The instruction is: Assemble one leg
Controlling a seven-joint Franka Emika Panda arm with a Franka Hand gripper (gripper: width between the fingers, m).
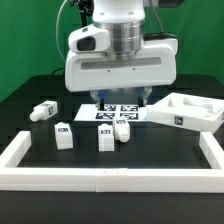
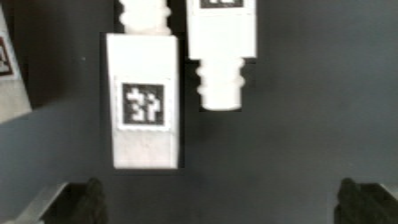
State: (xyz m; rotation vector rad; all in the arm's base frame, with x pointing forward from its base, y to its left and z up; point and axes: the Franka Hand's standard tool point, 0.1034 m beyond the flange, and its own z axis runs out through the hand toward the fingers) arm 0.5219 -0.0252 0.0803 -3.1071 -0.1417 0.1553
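Several white legs lie on the black table. One leg (image 1: 44,111) is at the exterior view's left, one leg (image 1: 65,136) stands nearer the front, and two legs (image 1: 105,139) (image 1: 122,130) sit side by side in the middle. My gripper (image 1: 122,100) hangs above and just in front of that pair, over the bare table. In the wrist view the tagged leg (image 2: 146,100) lies beside the other leg (image 2: 222,50), whose screw end shows. My gripper (image 2: 224,205) is open and empty, its dark fingertips (image 2: 80,202) wide apart and clear of both legs.
The large flat white square tray-like piece (image 1: 190,111) lies at the exterior view's right. A white raised frame (image 1: 110,178) runs round the table's front and sides. Part of a third leg (image 2: 6,60) shows at the wrist view's edge.
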